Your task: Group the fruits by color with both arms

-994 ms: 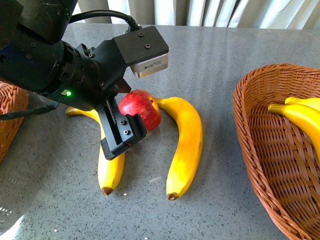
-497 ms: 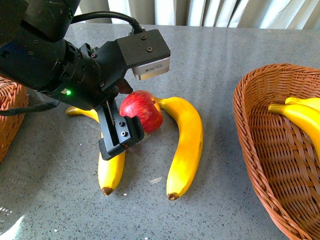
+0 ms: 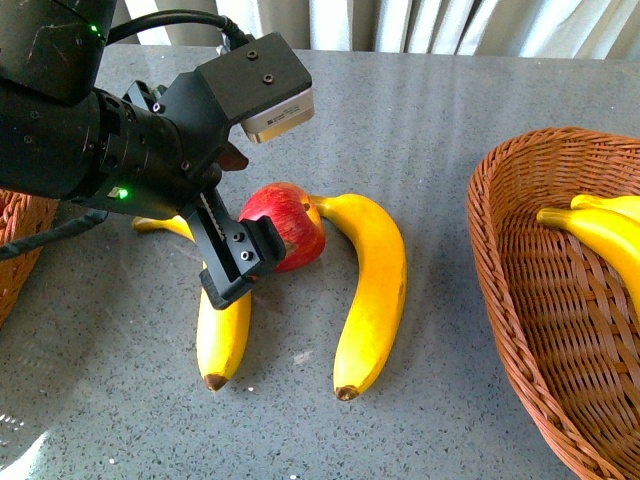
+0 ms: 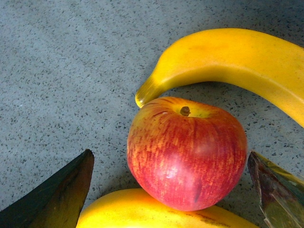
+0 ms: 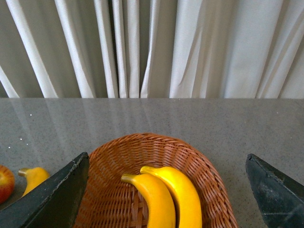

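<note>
Front view: two bananas [image 3: 600, 230] already lie in a basket [image 3: 500, 260] well apart from the apple [image 3: 290, 225]; that one apple and two loose bananas [image 3: 375, 290] flanking it await sorting. Left gripper [image 4: 169, 159] is spread astride the apple, not pinching it; right gripper [image 5: 167, 156] is spread and empty, far from the apple.

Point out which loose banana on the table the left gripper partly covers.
The banana left of the apple: the left gripper overlaps it. The other banana lies uncovered right of the apple.
</note>
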Tool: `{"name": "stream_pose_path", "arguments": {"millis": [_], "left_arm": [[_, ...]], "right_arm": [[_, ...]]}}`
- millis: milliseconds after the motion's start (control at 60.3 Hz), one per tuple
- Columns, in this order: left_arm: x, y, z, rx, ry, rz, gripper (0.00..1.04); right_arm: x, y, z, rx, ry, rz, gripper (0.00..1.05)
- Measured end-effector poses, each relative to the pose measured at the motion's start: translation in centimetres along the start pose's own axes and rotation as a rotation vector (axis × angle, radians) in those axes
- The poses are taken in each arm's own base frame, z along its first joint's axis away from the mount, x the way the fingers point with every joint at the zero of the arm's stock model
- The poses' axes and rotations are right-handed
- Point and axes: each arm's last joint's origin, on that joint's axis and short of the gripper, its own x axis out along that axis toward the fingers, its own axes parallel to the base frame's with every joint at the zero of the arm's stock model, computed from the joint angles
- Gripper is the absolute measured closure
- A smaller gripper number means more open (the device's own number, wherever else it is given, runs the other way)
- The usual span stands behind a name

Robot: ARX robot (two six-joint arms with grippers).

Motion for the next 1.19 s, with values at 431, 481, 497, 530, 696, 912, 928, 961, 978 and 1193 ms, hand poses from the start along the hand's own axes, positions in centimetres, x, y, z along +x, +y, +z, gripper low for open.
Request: {"name": "stream_pose_path", "arguments": {"millis": [431, 481, 497, 530, 696, 912, 928, 961, 978, 1193], "left_arm": [[1.2, -1.2, 0.0, -0.008, 0.021, -0.026, 0.09], [1.3, -1.1, 0.1, -0.005, 0.022, -0.018, 0.09], [1.4, -1.0, 0.1, -0.005, 0.023, -0.017, 0.09], [1.5, -1.0, 0.3, -0.003, 0.021, -0.013, 0.09], [2.0, -0.6, 0.4, -0.006, 0.017, 0.000, 0.09], [2.4, -0.6, 0.2, -0.011, 0.027, -0.005, 0.09], [2.5, -0.6, 0.1, -0.012, 0.028, -0.005, 0.09], [2.5, -0.7, 0.1, -0.013, 0.030, -0.007, 0.09], [2.5, -0.7, 0.1, -0.014, 0.031, -0.007, 0.09], [2.6, -0.6, 0.1, -0.024, 0.023, -0.002, 0.24]], "right_arm": [[0.0, 0.0, 0.0, 0.000, 0.000, 0.000, 0.09], [0.0, 0.0, 0.0, 0.000, 0.000, 0.000, 0.09], [0.0, 0.0, 0.0, 0.000, 0.000, 0.000, 0.09], [0.0, 0.0, 0.0, 0.000, 0.000, 0.000, 0.09], [0.0, 0.0, 0.0, 0.000, 0.000, 0.000, 0.09], [0.0, 0.0, 0.0, 0.000, 0.000, 0.000, 0.09], [0.0, 0.0, 0.0, 0.000, 0.000, 0.000, 0.09], [0.0, 0.0, 0.0, 0.000, 0.000, 0.000, 0.09], [0.0, 0.0, 0.0, 0.000, 0.000, 0.000, 0.09], [0.0, 0.0, 0.0, 0.000, 0.000, 0.000, 0.09]]}}
